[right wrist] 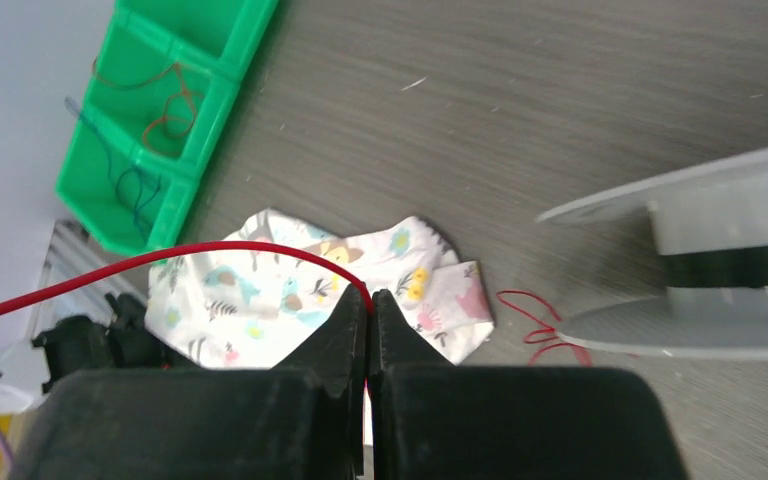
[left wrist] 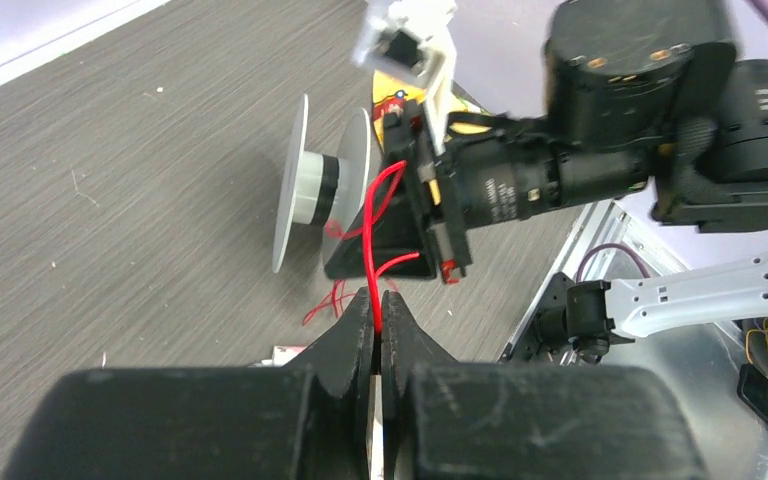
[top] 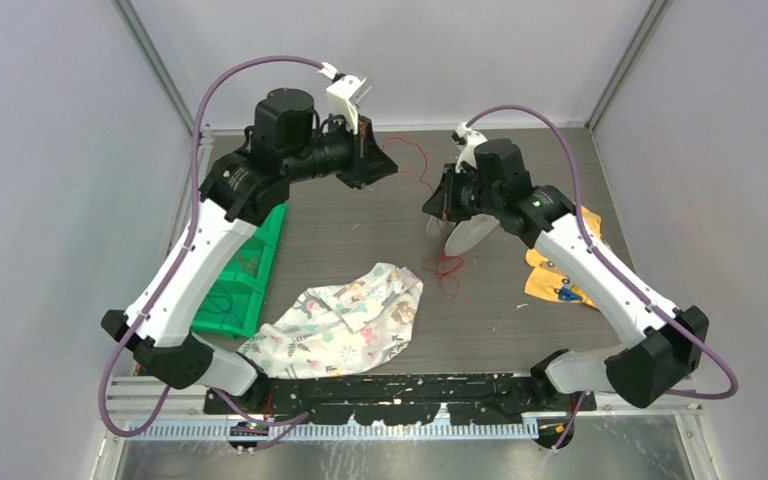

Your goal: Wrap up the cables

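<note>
The cable (top: 412, 160) is a thin red wire stretched between my two grippers over the back of the table. My left gripper (top: 382, 166) is shut on it; in the left wrist view the cable (left wrist: 373, 235) rises straight out of the closed gripper (left wrist: 377, 298). My right gripper (top: 438, 204) is also shut on the cable (right wrist: 160, 257), which arcs away to the left from the gripper (right wrist: 368, 298). A white spool (top: 466, 236) with two wide flanges (right wrist: 720, 262) sits just beside the right gripper. Loose red loops (top: 446, 268) lie on the table below the spool.
A patterned cloth (top: 345, 320) lies crumpled at the near middle of the table. A green compartment bin (top: 250, 270) with thin wires in it stands at the left edge. Yellow packets (top: 558, 282) lie on the right, under the right arm.
</note>
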